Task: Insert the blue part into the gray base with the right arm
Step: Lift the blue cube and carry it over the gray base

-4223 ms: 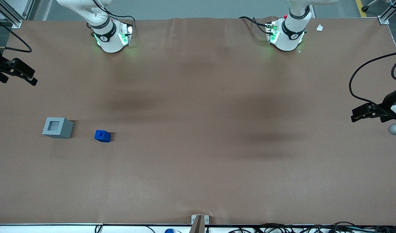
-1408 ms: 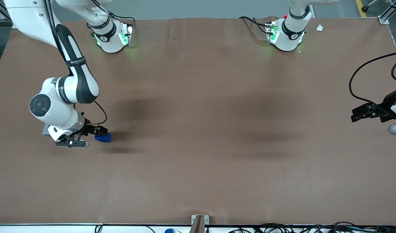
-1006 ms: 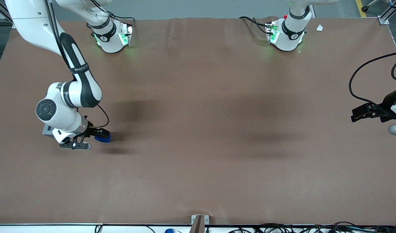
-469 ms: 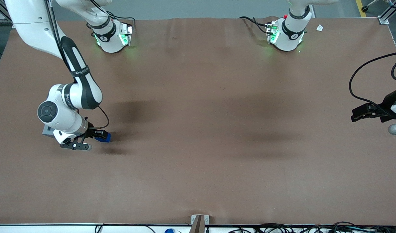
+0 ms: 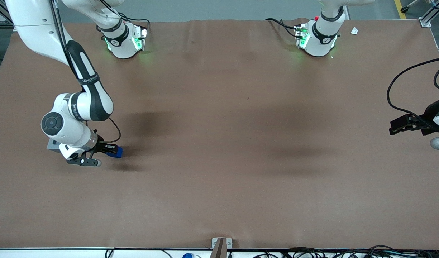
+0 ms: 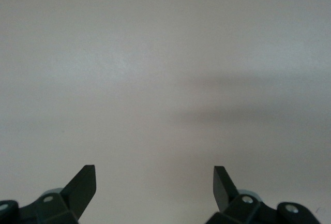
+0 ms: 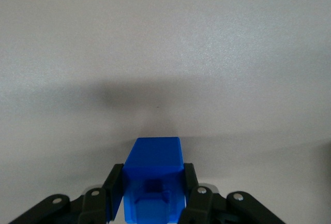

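Observation:
The blue part is at table level, with my right arm's gripper shut on it. The wrist view shows the blue part filling the gap between the two black fingers, one pressed against each side, its square stub facing the camera. The gray base stands beside the blue part, toward the working arm's end of the table. My white wrist covers it except for a thin gray edge, and its recess is hidden.
Both arm bases stand at the table edge farthest from the front camera. A small metal bracket sits at the nearest edge. The parked gripper hangs over the parked arm's end of the brown table.
Since the earliest frame my right arm swung in over the gray base and came down onto the blue part. In the last second it barely moved, with the fingers drawn in against the part.

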